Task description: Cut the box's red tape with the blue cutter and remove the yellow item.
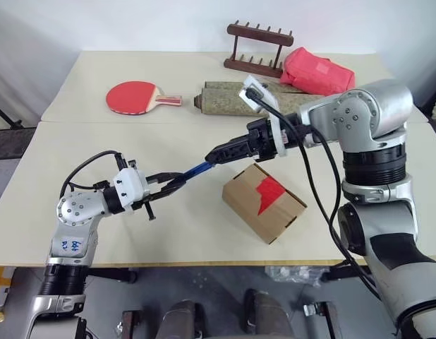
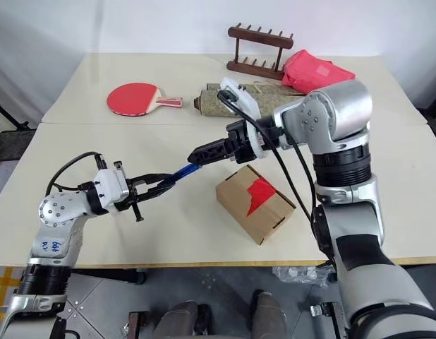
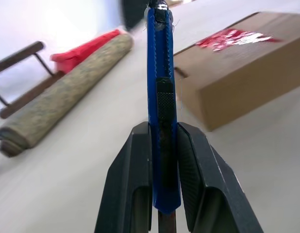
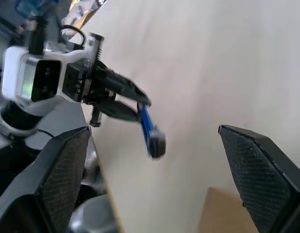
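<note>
On the table (image 1: 168, 240) in front of me sits the box (image 1: 264, 203), its tape (image 1: 268, 191) uncut on top. My right gripper (image 4: 155, 179) hangs above it with jaws spread wide, empty, pointing at the cutter (image 1: 199, 169). My left gripper (image 1: 174, 182) clamps the cutter by its blade end, just left of the box.

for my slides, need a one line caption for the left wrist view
Left gripper clamps the blue cutter, box with red tape ahead.
</note>
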